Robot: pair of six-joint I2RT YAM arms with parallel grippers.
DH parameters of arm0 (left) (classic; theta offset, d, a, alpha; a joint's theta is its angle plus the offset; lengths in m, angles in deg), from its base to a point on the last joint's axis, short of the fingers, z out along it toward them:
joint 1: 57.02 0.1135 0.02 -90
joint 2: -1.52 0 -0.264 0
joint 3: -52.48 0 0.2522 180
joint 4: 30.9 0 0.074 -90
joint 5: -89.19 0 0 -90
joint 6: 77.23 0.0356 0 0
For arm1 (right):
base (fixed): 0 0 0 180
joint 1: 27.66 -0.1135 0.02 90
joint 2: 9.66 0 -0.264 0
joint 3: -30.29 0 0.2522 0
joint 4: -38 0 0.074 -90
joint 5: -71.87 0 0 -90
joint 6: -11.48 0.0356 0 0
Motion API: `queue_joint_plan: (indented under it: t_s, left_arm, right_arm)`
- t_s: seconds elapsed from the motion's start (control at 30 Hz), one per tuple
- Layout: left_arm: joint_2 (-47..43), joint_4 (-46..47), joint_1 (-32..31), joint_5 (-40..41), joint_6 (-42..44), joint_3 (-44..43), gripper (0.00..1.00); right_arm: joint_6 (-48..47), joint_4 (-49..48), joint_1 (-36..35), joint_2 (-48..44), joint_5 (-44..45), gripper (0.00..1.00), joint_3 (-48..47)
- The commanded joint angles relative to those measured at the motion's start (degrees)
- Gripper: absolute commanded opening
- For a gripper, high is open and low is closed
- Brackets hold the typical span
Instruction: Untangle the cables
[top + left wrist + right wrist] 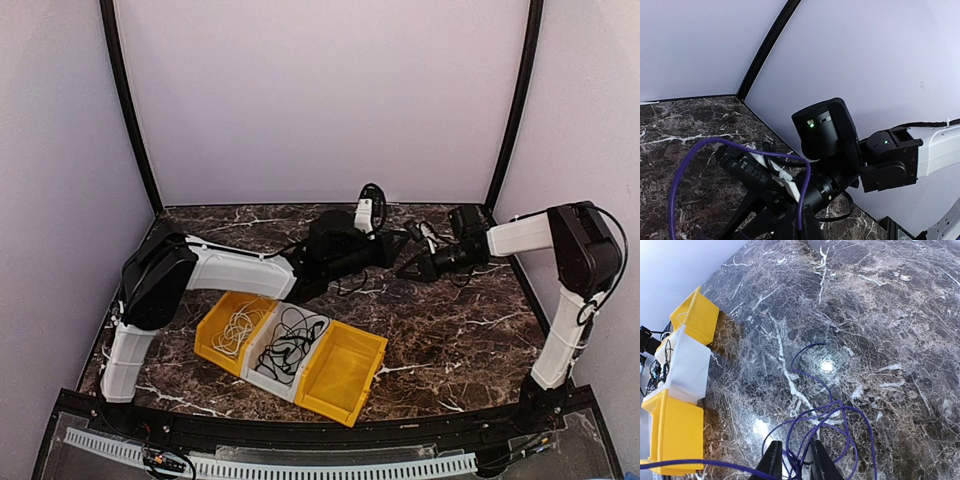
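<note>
Purple cable (832, 407) between right claw's parted fingers, loops well apart from bins (677, 432); left claw (392, 248) unclear.

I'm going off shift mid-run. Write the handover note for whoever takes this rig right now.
Right gripper: part open around the purple cable, whose loops hang crossed over the marble table.
Left gripper: raised, facing the right one. The purple cable runs down to it, but I cannot tell if it grips.
Bins: white cable in the left yellow bin, black cables heaped in the white bin, right yellow bin empty.
Done: apparently white and black cables are sorted.
Left: free the purple loops, then probably drop that cable into the empty bin.
</note>
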Motion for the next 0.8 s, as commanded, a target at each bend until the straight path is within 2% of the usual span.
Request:
queue_joint_plan:
  t_s: [0.0, 0.27, 0.4, 0.6, 0.77]
  left_arm:
    - [-8.15, 0.94, -0.07, -0.98, -0.32, -0.04, 0.00]
    - [-18.38, -2.37, -0.30, 0.31, 4.01, -2.06, 0.00]
    - [-24.14, -5.89, -0.78, 1.18, 8.92, -4.99, 0.00]
    - [-30.80, -10.27, -1.99, 4.56, 18.01, -9.30, 0.00]
    - [-34.47, -14.69, -2.18, 5.92, 18.97, -8.84, 0.00]
  right_arm:
    - [1.07, -1.31, -0.96, 2.58, -2.43, 0.19, -2.57]
    - [1.04, 1.39, -0.88, 5.21, -0.56, 0.20, -4.68]
    - [0.91, 2.30, -0.01, 5.75, 0.38, 0.20, -5.09]
    - [1.05, 3.28, 3.42, 5.57, 3.79, 0.20, -4.56]
    - [0.32, 4.60, 6.26, 3.80, 6.11, 0.20, -3.95]
